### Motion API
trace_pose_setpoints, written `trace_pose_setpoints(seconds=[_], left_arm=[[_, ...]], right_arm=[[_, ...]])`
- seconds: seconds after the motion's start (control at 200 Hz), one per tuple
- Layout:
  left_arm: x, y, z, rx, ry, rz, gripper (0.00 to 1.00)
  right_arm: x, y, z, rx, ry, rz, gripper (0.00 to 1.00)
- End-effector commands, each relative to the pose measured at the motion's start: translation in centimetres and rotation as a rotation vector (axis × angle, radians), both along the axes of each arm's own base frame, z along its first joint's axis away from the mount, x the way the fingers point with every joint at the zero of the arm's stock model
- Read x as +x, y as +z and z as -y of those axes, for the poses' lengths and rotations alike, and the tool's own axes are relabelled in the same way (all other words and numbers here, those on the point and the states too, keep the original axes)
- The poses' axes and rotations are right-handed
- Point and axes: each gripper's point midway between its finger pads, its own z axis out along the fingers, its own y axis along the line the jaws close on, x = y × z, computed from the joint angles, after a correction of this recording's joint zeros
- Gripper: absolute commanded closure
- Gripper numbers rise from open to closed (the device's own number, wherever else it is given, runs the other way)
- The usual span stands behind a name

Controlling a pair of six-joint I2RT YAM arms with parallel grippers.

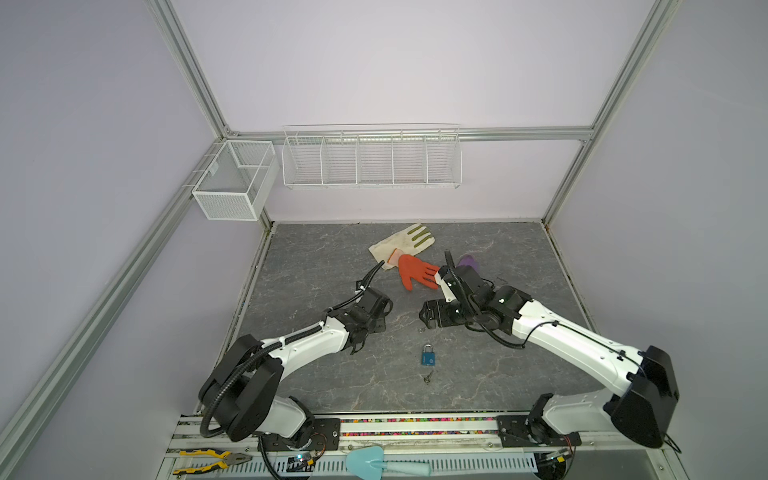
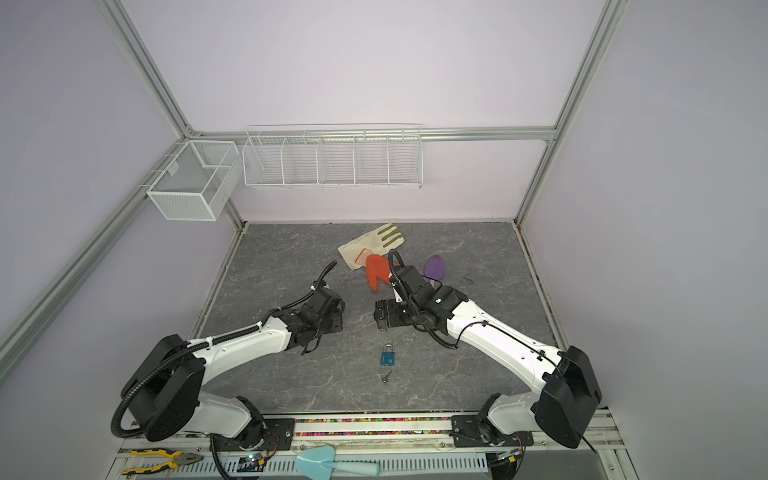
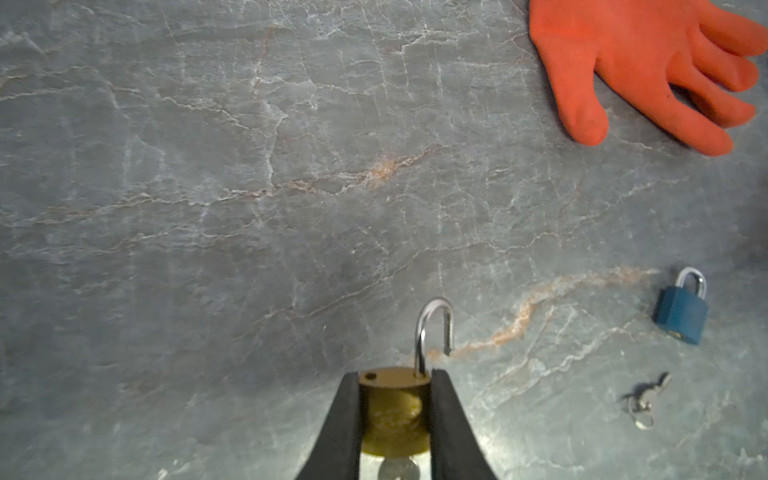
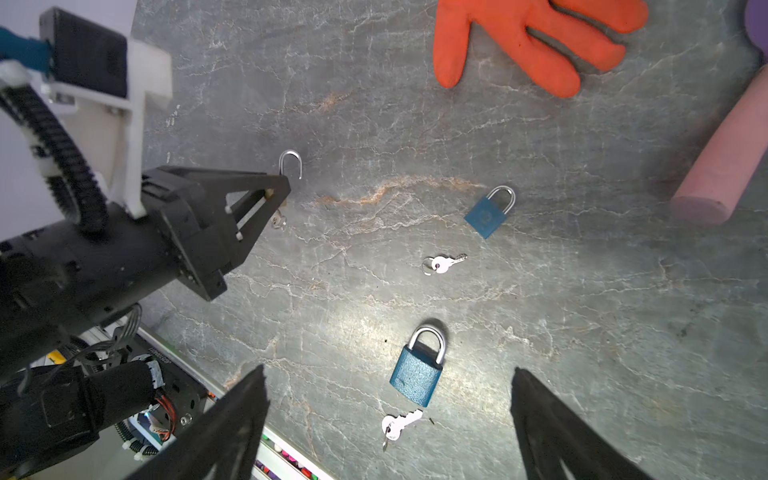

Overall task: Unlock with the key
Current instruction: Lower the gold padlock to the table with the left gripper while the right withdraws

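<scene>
Brass padlock [image 3: 392, 399] pinched in left pincer [image 3: 395, 374], right pincer [image 4: 388, 370] spread near two blue padlocks [image 4: 417, 376] [image 4: 486, 216] and two loose keys [image 4: 397, 424] [image 4: 442, 264].

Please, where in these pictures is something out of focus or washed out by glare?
Left wrist view: the brass padlock in the left gripper is blurred near the lens, its shackle sharper. Right wrist view: a bright glare patch on the table; the right gripper is dark and soft. Both top views: even light, no glare.
</scene>
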Motion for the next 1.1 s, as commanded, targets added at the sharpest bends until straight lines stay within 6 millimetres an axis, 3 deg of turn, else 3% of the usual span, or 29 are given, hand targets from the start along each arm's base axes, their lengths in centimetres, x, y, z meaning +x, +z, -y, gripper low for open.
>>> trace_pose_setpoints(seconds=[0.0, 0.28, 0.395, 0.58, 0.745, 0.95, 1.099], left_arm=[[0.0, -1.4, -0.3, 0.024, 0.046, -0.096, 1.0], [0.2, -3.5, -0.6, 0.051, 0.082, -0.156, 1.0], [0.1, -3.6, -1.4, 0.096, 0.121, -0.181, 1.0], [-0.1, -4.2, -1.0, 0.09, 0.118, -0.207, 1.0], [0.0, -3.7, -1.2, 0.094, 0.117, -0.199, 0.78], [-0.1, -3.3, -1.1, 0.077, 0.113, -0.195, 0.64], [0.0, -1.7, -0.4, 0.029, 0.097, -0.172, 0.6]], right_arm=[[0.1, -0.8, 0.0, 0.015, -0.026, -0.027, 0.08], [0.2, -1.9, 0.9, -0.01, -0.049, -0.049, 0.07], [0.2, -2.2, 1.0, -0.01, -0.05, -0.054, 0.07], [0.2, -2.4, 0.9, -0.011, -0.05, -0.059, 0.07], [0.3, -2.3, 1.0, -0.019, -0.05, -0.056, 0.07], [0.3, -2.1, 1.2, -0.035, -0.049, -0.056, 0.08], [0.3, -2.0, 1.2, -0.045, -0.053, -0.069, 0.09]])
